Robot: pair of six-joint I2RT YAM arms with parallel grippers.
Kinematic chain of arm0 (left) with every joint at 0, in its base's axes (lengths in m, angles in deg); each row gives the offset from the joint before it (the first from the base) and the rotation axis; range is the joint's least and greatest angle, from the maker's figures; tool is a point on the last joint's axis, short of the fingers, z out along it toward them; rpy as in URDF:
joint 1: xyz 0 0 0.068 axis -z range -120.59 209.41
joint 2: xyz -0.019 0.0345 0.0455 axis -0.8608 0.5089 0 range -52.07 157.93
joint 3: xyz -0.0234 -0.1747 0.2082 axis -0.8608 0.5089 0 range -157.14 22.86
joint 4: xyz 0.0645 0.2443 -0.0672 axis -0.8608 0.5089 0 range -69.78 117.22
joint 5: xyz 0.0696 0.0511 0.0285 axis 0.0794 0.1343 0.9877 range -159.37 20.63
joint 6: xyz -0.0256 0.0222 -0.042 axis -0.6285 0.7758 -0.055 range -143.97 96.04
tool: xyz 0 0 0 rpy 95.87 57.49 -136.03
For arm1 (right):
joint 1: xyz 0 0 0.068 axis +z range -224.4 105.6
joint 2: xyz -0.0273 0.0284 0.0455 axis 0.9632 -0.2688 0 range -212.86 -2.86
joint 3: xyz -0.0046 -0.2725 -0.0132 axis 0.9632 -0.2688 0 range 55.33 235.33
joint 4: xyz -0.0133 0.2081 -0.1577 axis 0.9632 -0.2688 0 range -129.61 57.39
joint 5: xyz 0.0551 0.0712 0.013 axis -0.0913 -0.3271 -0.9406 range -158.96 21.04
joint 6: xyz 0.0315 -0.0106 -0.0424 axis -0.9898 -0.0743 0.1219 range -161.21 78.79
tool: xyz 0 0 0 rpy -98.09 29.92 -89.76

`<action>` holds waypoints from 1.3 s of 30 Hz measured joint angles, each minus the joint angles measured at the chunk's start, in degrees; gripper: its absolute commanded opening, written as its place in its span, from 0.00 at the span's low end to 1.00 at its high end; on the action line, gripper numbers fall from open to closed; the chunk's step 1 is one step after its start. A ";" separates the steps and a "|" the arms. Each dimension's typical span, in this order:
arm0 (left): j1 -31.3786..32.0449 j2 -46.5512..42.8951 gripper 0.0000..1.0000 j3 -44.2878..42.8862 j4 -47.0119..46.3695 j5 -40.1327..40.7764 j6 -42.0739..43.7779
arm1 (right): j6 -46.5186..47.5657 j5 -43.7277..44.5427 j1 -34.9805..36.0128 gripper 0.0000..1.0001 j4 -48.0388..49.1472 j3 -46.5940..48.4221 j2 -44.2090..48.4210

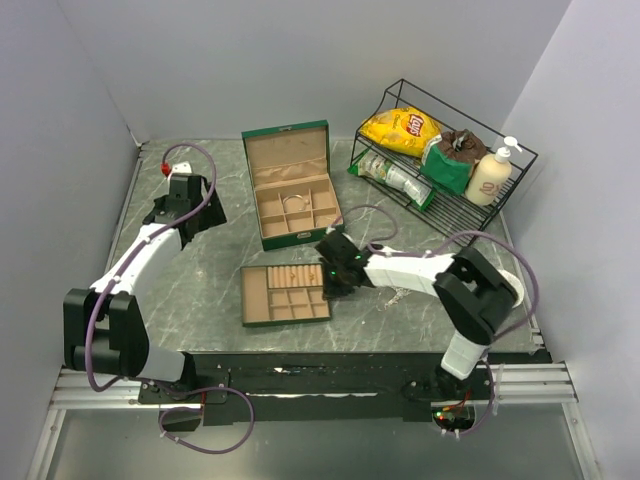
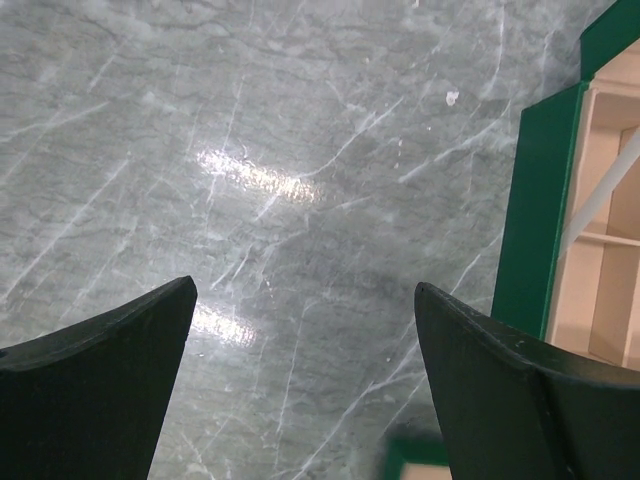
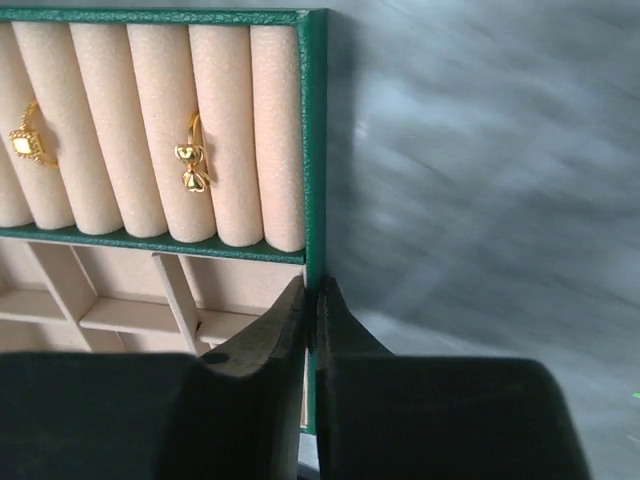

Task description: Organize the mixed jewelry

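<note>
The right gripper [image 3: 312,290] has its fingers pressed together right over the green rim of the divided tray [image 3: 316,150]. I cannot tell whether a thin piece is pinched between them.

Either way, the step looks like sliding the tray to the left. To do it well, shift toward 9 o'clock, low and squarely against the rim.

At 11 o'clock from the fingertips, the tray's foam ring rolls [image 3: 150,130] hold a bow-shaped gold piece [image 3: 193,165]. Farther toward 9 o'clock sits a gold ring [image 3: 28,143] with a square face. The cells [image 3: 120,290] just below the rolls show nothing where visible.

In the top view, the open green box [image 1: 268,238] stands at 12 o'clock from the tray, with a round bangle [image 1: 293,200] in its middle compartment.

The left gripper [image 2: 305,290] hangs with fingers wide apart over bare desk, holding nothing, beside the box's wall at 3 o'clock.
</note>
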 measured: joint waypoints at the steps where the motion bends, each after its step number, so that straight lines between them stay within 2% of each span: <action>1: 0.00 -0.35 0.96 0.00 -0.02 0.17 0.00 | -0.79 -0.13 0.48 0.05 0.13 1.88 -1.75; 14: 0.00 -2.91 0.96 0.02 -0.02 2.62 -0.02 | -5.03 -0.50 6.29 0.06 -3.45 25.09 -18.29; 21: 0.00 -2.91 0.96 0.02 0.00 3.02 -0.02 | -5.49 -1.38 8.17 0.14 -5.70 34.16 -24.02; 32: 0.00 -2.91 0.96 0.02 0.02 2.99 -0.04 | -6.21 -2.51 8.72 0.22 -5.75 35.26 -25.66; 39: 0.00 -2.93 0.96 0.22 -0.50 0.52 0.09 | -6.14 -3.65 8.74 0.33 -3.45 34.34 -25.62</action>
